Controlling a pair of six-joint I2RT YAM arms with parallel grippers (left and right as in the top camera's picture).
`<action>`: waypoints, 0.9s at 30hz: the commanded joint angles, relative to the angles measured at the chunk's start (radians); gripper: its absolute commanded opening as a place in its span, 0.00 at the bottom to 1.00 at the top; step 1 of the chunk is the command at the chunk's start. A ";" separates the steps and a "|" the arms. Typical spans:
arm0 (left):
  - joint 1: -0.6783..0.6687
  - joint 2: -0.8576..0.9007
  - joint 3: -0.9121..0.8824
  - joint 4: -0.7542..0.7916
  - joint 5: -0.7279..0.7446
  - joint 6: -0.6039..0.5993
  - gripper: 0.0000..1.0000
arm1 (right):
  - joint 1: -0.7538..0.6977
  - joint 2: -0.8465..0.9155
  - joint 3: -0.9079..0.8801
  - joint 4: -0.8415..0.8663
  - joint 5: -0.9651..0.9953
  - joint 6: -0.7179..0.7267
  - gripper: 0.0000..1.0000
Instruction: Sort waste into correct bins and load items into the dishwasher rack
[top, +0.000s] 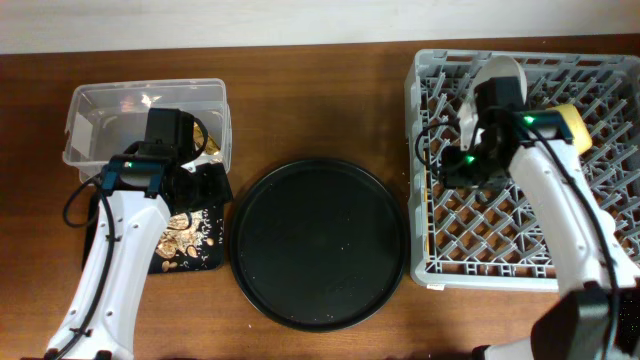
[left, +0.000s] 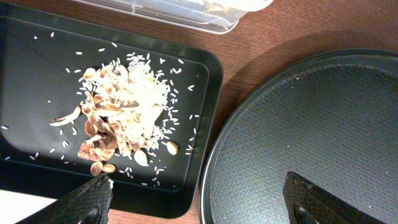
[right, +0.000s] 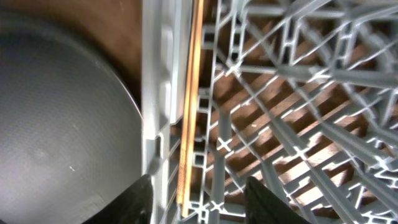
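Observation:
Tan-brown food scraps (left: 118, 118) with white rice lie in the shallow black tray (left: 37, 56). My left gripper (left: 202, 205) is open and empty, over that tray's right edge. The clear tub (top: 100, 110) stands behind it, with a gold-brown wrapper (top: 205, 135) partly hidden by my arm. The grey dishwasher rack (top: 600, 270) holds the pale plate (top: 500, 75) upright and the yellow bowl (top: 572, 120). My right gripper (right: 202, 202) is open over the rack's left wall (right: 155, 93), either side of thin wooden chopsticks (right: 189, 93). No cups show.
The big round black tray (top: 320, 245) lies between the black tray and the rack, and shows in both wrist views, in the left one (left: 311, 124) and in the right one (right: 56, 112). Brown tabletop surrounds everything.

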 joint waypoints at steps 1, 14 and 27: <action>0.003 -0.010 -0.003 -0.002 -0.011 -0.005 0.96 | -0.047 -0.044 0.032 -0.019 0.001 -0.001 0.55; -0.086 -0.223 -0.193 -0.116 0.008 0.090 0.99 | -0.067 -0.590 -0.314 0.018 -0.006 -0.001 0.69; -0.164 -0.558 -0.415 0.093 -0.030 0.100 0.99 | -0.067 -0.911 -0.480 0.064 -0.002 -0.001 0.99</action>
